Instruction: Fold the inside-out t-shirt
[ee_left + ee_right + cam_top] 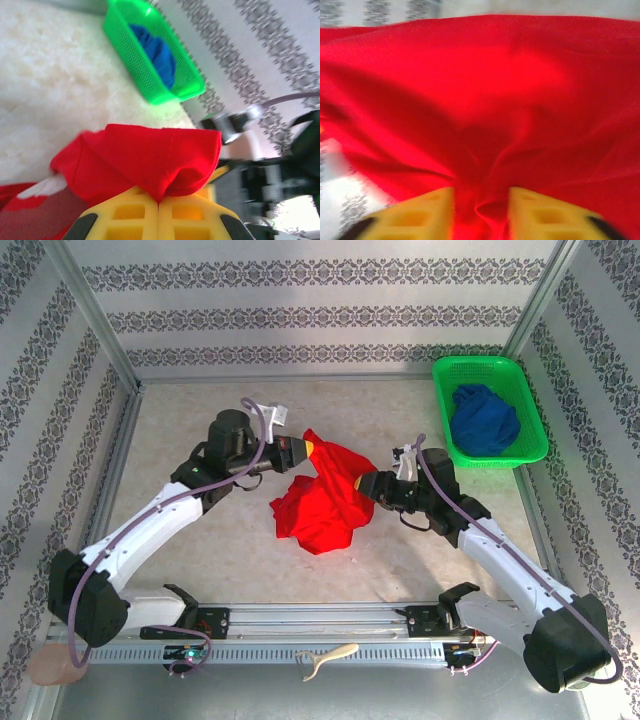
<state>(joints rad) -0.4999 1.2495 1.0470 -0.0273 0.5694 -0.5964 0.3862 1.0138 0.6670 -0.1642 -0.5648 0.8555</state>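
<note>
The table carries a red t-shirt and green basket.

**Red fold clamped between yellow fingers**

A fold of the inside-out t-shirt is pinched by the left gripper, whose yellow fingers are pressed together. Farther off, a green basket is seen on the pale table, with a blue garment held inside it.

Robot lab test cell: wallpapered panels, aluminium frame, arm-mounting rail.
</note>
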